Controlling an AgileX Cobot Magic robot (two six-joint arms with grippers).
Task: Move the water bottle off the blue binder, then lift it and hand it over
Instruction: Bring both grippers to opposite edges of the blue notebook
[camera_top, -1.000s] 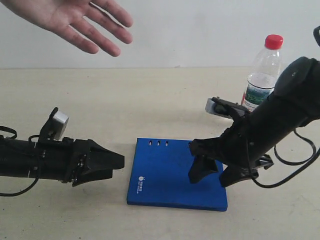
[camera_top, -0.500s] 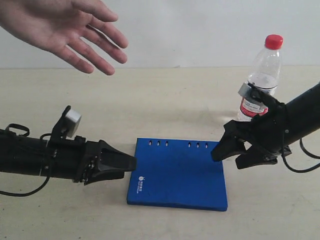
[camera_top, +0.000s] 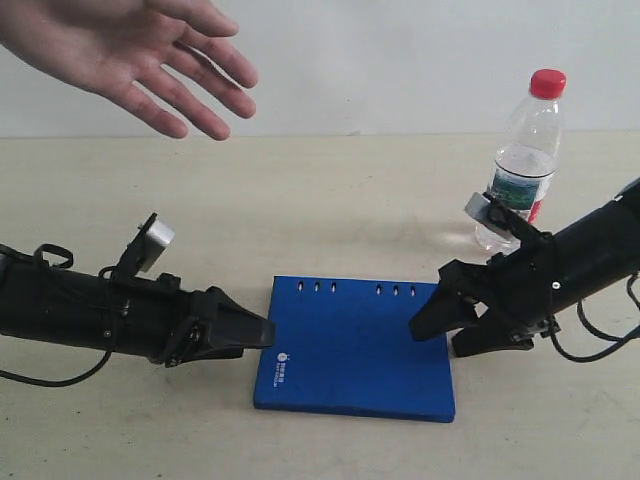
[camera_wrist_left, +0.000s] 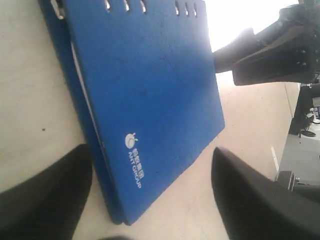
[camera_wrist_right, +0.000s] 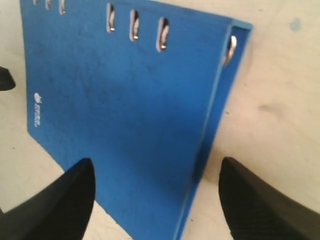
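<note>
The blue binder (camera_top: 355, 345) lies flat on the table (camera_top: 330, 200), near and in the middle. The water bottle (camera_top: 520, 170) stands upright on the table, far on the right, off the binder. The left gripper (camera_top: 255, 332) is at the binder's left edge and the right gripper (camera_top: 440, 337) at its right edge. Both are wide open and hold nothing. A person's open hand (camera_top: 110, 50) is up at the far left.

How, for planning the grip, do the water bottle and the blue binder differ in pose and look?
The water bottle stands upright; the blue binder lies flat. The bottle is clear with a red cap; the binder is opaque dark blue. Both rest on the table.
</note>
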